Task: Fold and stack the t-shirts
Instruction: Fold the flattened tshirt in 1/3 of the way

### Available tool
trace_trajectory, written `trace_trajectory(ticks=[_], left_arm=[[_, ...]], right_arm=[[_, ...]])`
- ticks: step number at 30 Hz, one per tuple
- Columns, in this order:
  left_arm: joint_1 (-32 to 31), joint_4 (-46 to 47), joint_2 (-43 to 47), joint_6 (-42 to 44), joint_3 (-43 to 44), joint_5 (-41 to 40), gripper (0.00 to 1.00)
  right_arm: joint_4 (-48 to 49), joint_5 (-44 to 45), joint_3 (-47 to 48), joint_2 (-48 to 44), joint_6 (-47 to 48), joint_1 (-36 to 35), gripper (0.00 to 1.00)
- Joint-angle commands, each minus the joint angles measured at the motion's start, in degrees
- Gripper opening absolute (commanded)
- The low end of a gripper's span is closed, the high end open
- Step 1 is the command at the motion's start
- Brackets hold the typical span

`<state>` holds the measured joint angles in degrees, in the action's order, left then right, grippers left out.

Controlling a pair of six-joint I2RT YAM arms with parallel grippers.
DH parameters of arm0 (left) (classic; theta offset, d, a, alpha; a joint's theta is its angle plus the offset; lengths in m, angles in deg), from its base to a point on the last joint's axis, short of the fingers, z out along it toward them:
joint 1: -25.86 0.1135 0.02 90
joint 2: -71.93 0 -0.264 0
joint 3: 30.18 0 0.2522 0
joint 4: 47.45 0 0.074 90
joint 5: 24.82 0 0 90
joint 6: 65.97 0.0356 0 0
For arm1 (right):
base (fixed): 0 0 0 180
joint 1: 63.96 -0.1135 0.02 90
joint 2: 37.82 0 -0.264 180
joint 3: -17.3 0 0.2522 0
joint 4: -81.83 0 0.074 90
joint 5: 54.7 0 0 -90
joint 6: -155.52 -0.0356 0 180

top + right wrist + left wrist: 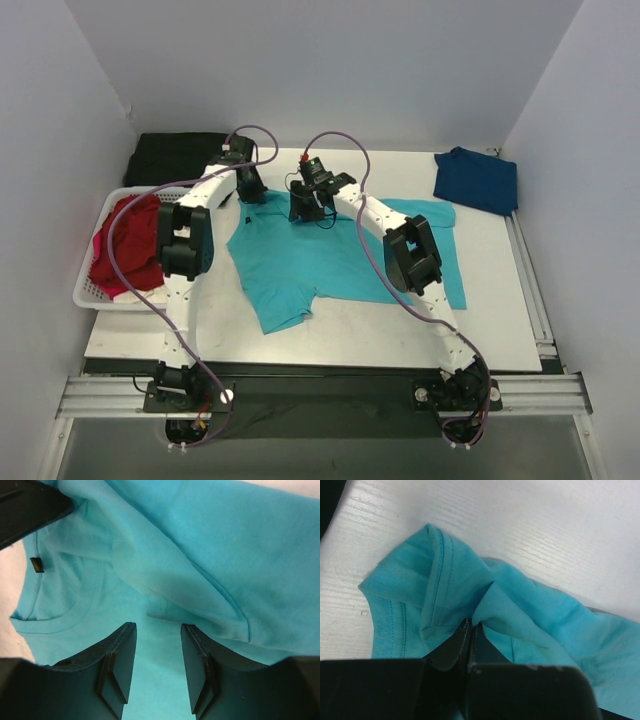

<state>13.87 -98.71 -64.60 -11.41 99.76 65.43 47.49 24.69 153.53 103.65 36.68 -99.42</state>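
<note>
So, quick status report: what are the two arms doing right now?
Left gripper shut on a fold of turquoise t-shirt. Right gripper open, near its collar. Navy t-shirt and red t-shirt lie apart, not in the way.

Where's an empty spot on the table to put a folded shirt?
Bare table runs along the near edge, in front of the teal shirt, and on the right between it and the table's edge, nearer than the navy shirt. The left is crowded: basket, red shirt, arm.

teal shirt (pixel 330 255) spread, navy (pixel 478 180) apparently folded, red (pixel 125 240) bunched.
</note>
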Motion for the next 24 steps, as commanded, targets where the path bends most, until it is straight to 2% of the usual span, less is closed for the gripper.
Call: trace_trajectory(ticks=[1,12,17,24], left_arm=[[0.91,-0.3,-0.58,0.81,1.59,1.94,0.0],[1.27,-0.04,-0.14,1.25,0.8,4.32,0.0],[1.44,0.23,0.03,0.99,0.63,4.58,0.0],[1.35,0.4,0.39,0.99,-0.08,4.58,0.0]], right_arm=[[1.59,-0.81,2.5,1.44,-2.36,-0.75,0.42],[1.68,1.03,3.56,5.22,-2.8,-0.75,0.4],[1.51,2.35,2.07,4.08,-2.01,-0.66,0.21],[1.24,3.4,-0.39,2.67,-1.22,-0.66,0.08]])
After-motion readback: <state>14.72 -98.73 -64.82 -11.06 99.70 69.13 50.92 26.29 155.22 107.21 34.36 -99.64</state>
